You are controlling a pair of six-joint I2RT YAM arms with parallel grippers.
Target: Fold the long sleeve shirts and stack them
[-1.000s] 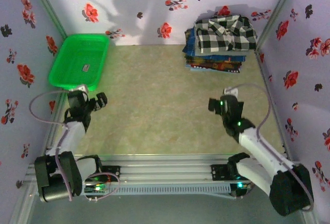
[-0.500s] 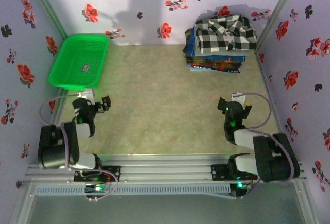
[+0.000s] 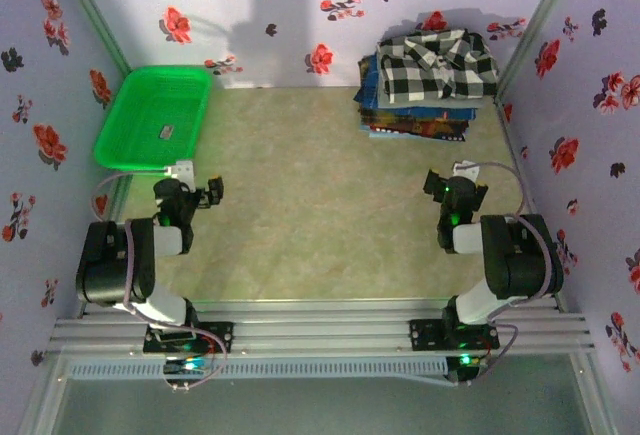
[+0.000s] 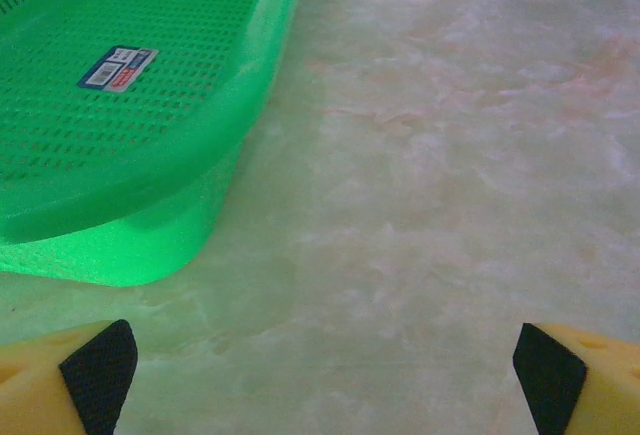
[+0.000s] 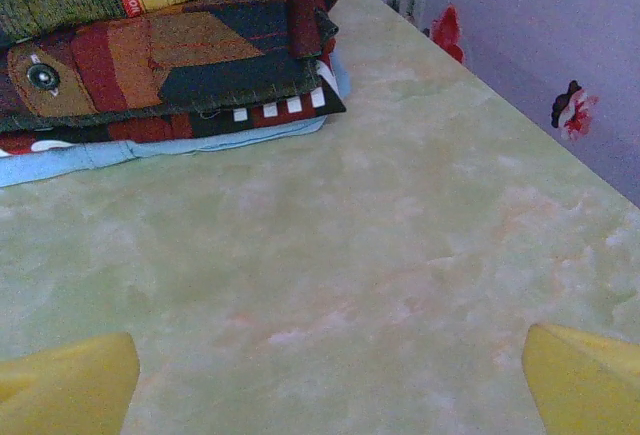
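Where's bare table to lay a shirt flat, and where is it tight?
The widest bare patch is the middle of the table, between the green basket and the shirt stack. Crowded: the far right corner with the stack, the far left with the basket.

The shirt stack (image 5: 160,65) runs off the top and left edges of the right wrist view. The basket (image 4: 150,155) is cropped likewise in the left wrist view, its label (image 4: 118,66) too blurred to read.
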